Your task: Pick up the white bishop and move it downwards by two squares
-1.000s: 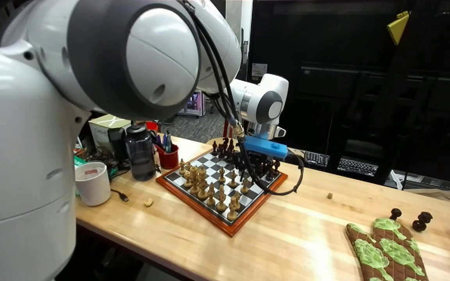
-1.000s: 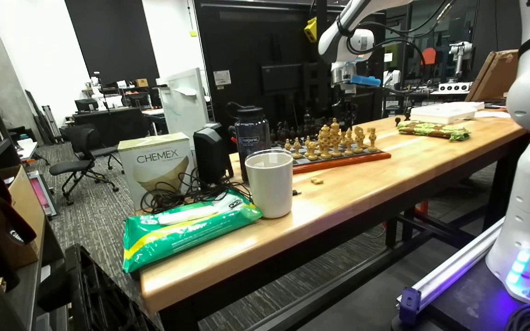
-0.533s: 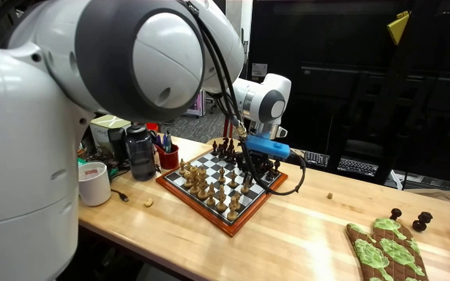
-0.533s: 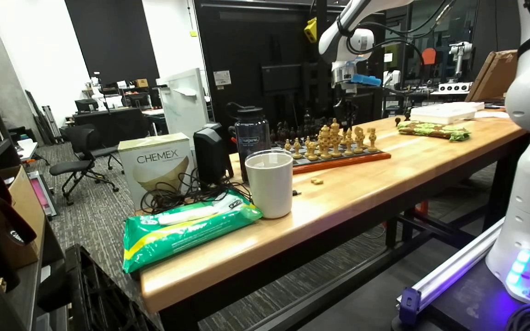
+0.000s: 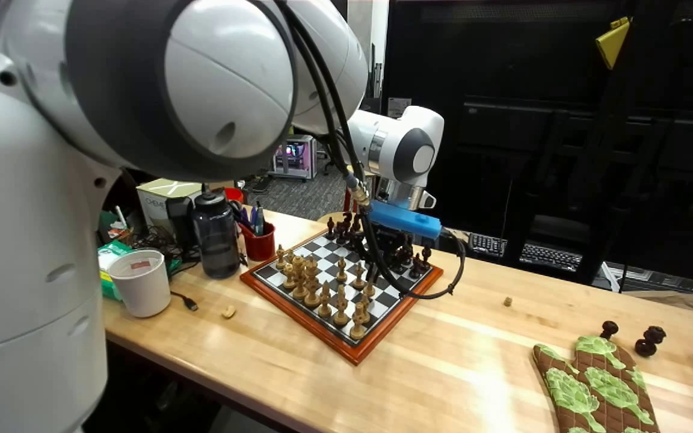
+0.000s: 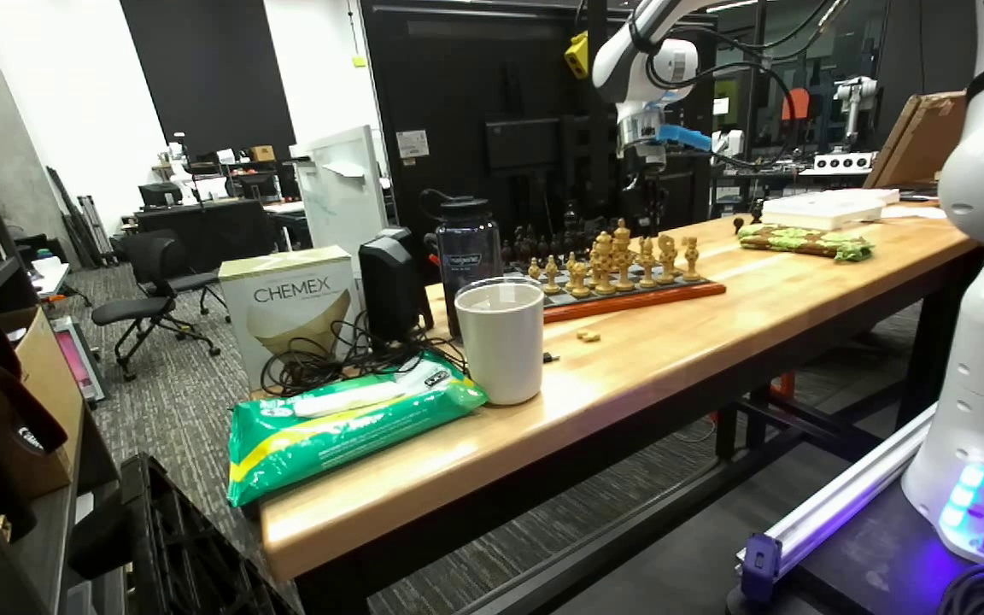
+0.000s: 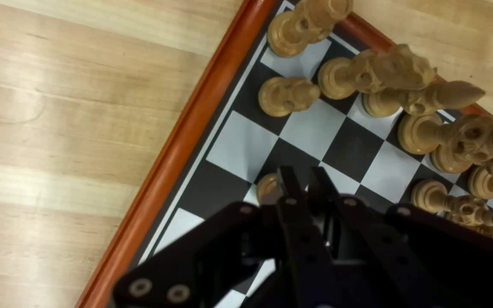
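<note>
White cup (image 6: 500,350) stands beside green packet (image 6: 355,437); mitt (image 5: 602,382) lies apart.

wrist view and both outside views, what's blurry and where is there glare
Wrist view: the gripper looks dark and soft, the squares crisper, and pale glare washes the tabletop at left; in an exterior view, bright glare lies on the tabletop beside the oven mitt; in an exterior view, blue lights glow on the arm's base, and shine whitens the tabletop's near corner.

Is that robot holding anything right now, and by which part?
Possibly a light wooden chess piece, by its top, but I can't be sure: the fingers hide its upper part in the wrist view.
</note>
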